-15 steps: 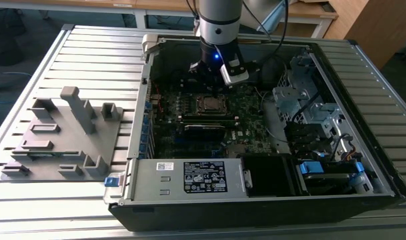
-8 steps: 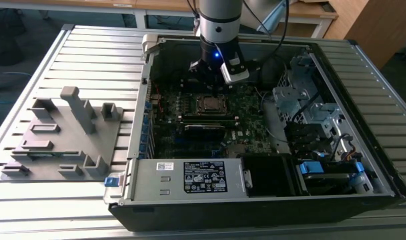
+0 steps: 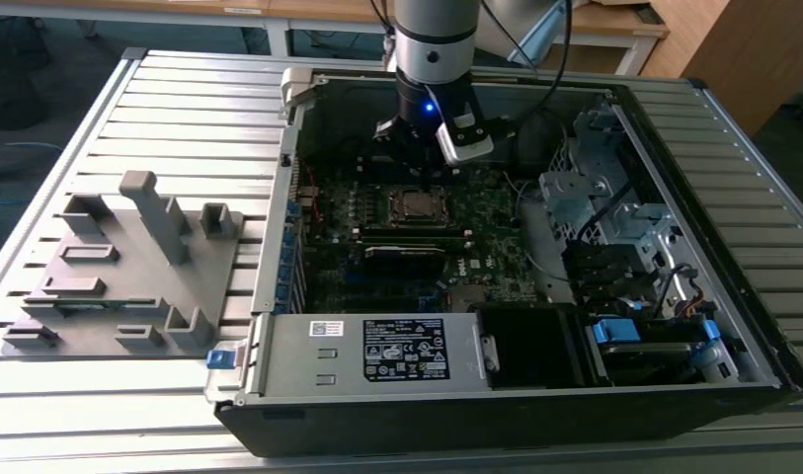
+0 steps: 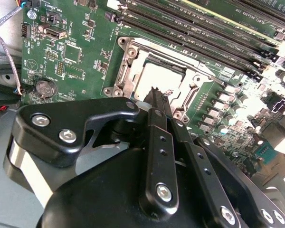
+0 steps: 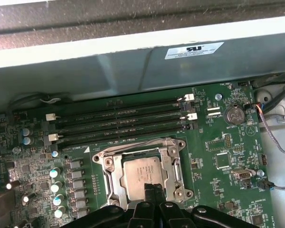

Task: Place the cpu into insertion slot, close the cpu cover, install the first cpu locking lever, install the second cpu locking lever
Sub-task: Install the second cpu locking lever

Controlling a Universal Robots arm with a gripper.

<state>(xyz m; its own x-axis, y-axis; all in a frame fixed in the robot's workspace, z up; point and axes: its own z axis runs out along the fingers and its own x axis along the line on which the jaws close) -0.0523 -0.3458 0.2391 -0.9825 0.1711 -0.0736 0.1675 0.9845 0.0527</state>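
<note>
Black two-finger gripper [image 4: 156, 92]: fingers pressed together, nothing held, tips directly above the dull silver-grey square cpu [image 5: 141, 173]. Cpu lies flat in the square metal-rimmed insertion slot [image 5: 115, 187], approx. mid dark green motherboard [image 5: 228, 161], beside the long black memory slots [image 5: 118, 124]. Thin silver-grey cpu cover frame [image 5: 167, 156] appears down around the chip; lever state unclear.
</note>
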